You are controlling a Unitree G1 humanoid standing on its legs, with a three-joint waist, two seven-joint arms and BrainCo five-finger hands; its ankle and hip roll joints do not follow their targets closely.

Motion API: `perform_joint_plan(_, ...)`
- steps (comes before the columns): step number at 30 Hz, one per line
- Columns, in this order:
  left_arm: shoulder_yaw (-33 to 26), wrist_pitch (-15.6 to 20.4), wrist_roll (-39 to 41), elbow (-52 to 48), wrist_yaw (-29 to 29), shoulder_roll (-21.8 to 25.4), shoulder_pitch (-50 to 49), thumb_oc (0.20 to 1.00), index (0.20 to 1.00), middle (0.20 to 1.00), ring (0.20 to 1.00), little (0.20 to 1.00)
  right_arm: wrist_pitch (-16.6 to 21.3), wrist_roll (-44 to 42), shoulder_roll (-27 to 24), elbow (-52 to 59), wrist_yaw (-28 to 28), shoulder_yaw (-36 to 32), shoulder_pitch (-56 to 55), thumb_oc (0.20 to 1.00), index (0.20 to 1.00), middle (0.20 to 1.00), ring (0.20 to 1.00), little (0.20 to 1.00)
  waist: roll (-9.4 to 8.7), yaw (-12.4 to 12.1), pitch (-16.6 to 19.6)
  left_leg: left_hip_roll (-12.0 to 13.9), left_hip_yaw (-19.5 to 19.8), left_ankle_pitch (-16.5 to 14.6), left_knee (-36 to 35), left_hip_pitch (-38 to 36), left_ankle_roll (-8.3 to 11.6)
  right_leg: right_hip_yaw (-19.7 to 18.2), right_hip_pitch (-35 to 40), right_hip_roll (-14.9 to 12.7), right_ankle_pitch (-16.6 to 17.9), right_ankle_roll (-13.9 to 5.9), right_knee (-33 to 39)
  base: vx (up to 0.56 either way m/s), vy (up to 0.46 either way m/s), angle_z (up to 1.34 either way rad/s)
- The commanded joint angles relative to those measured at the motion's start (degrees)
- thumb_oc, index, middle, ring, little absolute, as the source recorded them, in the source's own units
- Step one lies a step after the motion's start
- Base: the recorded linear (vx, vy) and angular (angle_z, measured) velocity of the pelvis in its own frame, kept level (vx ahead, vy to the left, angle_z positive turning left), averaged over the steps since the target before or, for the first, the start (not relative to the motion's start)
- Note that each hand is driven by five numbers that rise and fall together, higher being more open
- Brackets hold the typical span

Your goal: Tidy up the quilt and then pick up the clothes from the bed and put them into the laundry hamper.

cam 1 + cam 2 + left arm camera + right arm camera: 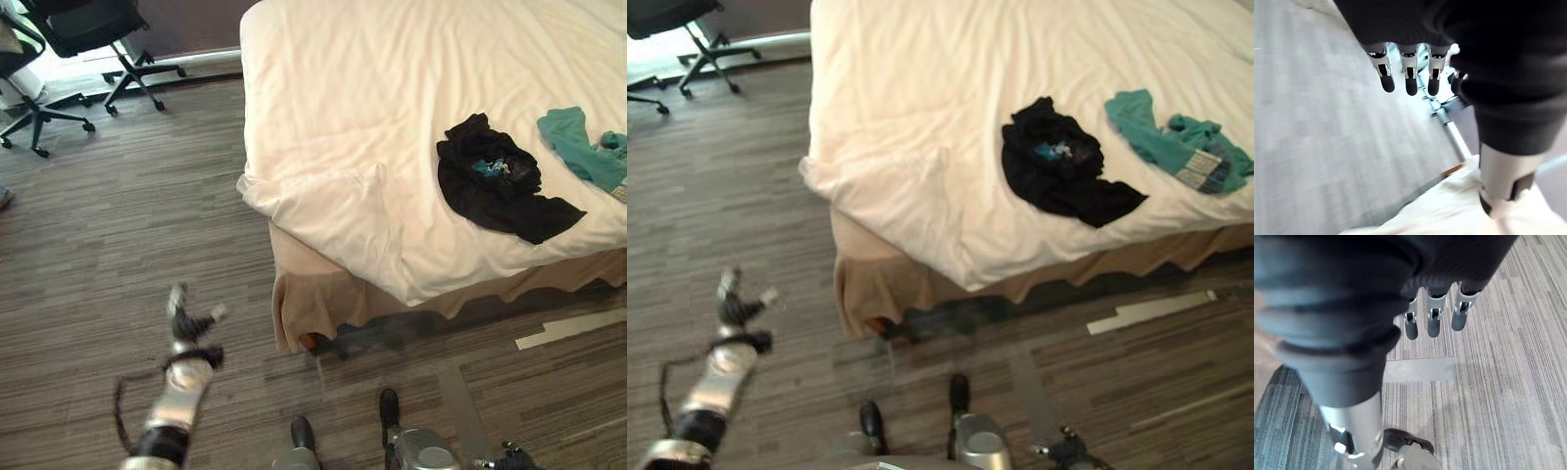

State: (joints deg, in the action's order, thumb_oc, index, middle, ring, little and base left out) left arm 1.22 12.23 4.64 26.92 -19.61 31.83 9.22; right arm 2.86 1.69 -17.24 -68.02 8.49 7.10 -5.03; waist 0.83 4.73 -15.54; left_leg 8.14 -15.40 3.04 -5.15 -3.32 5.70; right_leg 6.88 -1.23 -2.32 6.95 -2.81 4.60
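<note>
Quilt (372,127) lies mostly smooth over the bed, rumpled at the near corner. Black garment (495,176) and teal garment (583,147) sit near the bed's near edge, well apart from both hands. Left hand (188,323) hangs over the floor (118,225), fingers relaxed, empty. Right hand (1435,318) fingers straight, empty. Step looks like approach; next move likely calls for reaching the left hand to the bed corner.

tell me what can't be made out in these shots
- Teal garment: cut off by the right edge in the left eye view.
- Item inside the black clothes: a small blue patch, too small to identify.
- Bed: its far end runs past the top edge.
- Left hand: blurred, its fingers look straight.
- Right hand: over bare floor, holding nothing.
</note>
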Motion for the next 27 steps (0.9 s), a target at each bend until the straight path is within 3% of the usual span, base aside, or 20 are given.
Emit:
perform_joint_plan(1,2.4,1.4,-9.4,-1.9,-2.9,5.7,9.2,1.000,1.000,1.000,1.000,1.000,1.1,-1.8,-0.1,0.4,-0.6,2.0,2.2,1.000,1.000,1.000,1.000,1.000,-1.33,1.5,-0.5,0.1,-0.4,-1.5,1.1,0.4,1.49,-2.5,-4.2,-6.5,-7.3,-7.31,-7.3,-0.06,0.051,0.02)
perform_joint_plan(4,10.4,-0.9,-16.0,3.3,-4.1,8.6,22.0,1.000,1.000,1.000,1.000,1.000,1.1,-1.5,-0.8,0.2,-0.9,3.9,4.1,1.000,1.000,1.000,1.000,1.000,-1.37,3.2,-2.1,0.0,-1.6,-1.4,1.0,1.8,1.45,-3.9,-7.5,-6.4,-6.3,-7.90,-8.0,-0.09,0.049,-0.15)
perform_joint_plan(8,21.5,-3.8,-21.3,14.0,-6.2,8.8,39.0,1.000,1.000,1.000,1.000,1.000,1.4,-2.2,-1.5,0.4,-0.1,6.2,6.9,1.000,1.000,1.000,1.000,1.000,-1.84,5.0,-4.0,-0.4,-3.3,-1.0,1.4,4.6,1.34,-6.1,-11.8,-6.4,-4.1,-8.65,-8.0,-0.08,0.035,-0.31)
perform_joint_plan(12,28.3,-5.7,-24.2,23.2,-6.1,8.2,48.7,1.000,1.000,1.000,1.000,1.000,1.8,-3.1,-1.7,0.1,0.2,7.2,7.2,1.000,1.000,1.000,1.000,1.000,-1.69,6.3,-5.3,-0.3,-4.1,-0.9,2.1,6.0,1.37,-6.9,-13.8,-6.6,-3.5,-8.93,-7.7,-0.01,0.001,-0.35)
perform_joint_plan(15,41.4,-9.5,-38.0,32.6,-5.1,8.1,59.9,1.000,1.000,1.000,1.000,1.000,3.1,-6.0,-2.9,-1.0,1.0,7.5,8.3,1.000,1.000,1.000,1.000,1.000,-1.13,8.0,-7.7,-0.1,-4.8,-1.3,4.2,9.0,1.43,-8.2,-17.5,-6.6,-3.4,-9.21,-9.0,-0.04,0.009,-0.25)
perform_joint_plan(21,46.0,-11.0,-44.7,36.9,-2.9,4.7,62.1,1.000,1.000,1.000,1.000,1.000,3.4,-7.9,-2.7,-3.2,1.4,7.2,7.7,1.000,1.000,1.000,1.000,1.000,-0.13,8.8,-8.8,0.0,-5.4,-2.0,5.2,9.6,1.34,-8.2,-18.5,-6.9,-3.6,-9.72,-9.5,-0.01,0.013,-0.15)
perform_joint_plan(22,47.6,-10.6,-47.3,38.0,-0.7,3.0,60.7,0.388,0.388,0.388,0.388,0.388,3.3,-7.1,-2.7,-4.0,1.2,7.4,7.0,1.000,1.000,1.000,1.000,1.000,0.09,8.9,-8.5,0.1,-5.7,-2.2,5.0,8.8,1.32,-7.9,-17.9,-7.0,-3.8,-9.80,-9.4,0.00,0.000,0.00)
perform_joint_plan(23,47.6,-10.6,-47.4,38.0,-0.7,3.0,60.7,0.200,0.200,0.200,0.200,0.200,3.3,-7.1,-2.7,-4.0,1.2,7.4,6.9,1.000,1.000,1.000,1.000,1.000,0.10,8.9,-8.6,0.1,-5.7,-2.2,5.0,8.7,1.32,-7.9,-17.8,-7.0,-3.8,-9.80,-9.4,0.02,0.014,0.06)
perform_joint_plan(27,47.2,-9.8,-49.7,39.4,2.7,1.4,51.1,0.200,0.200,0.200,0.200,0.200,3.1,-7.7,-3.7,-4.2,1.6,5.5,7.2,1.000,1.000,1.000,1.000,1.000,0.68,8.9,-7.1,-0.2,-5.9,-2.7,4.0,5.7,1.31,-7.5,-15.3,-7.0,-4.3,-9.77,-9.0,0.03,0.030,0.01)
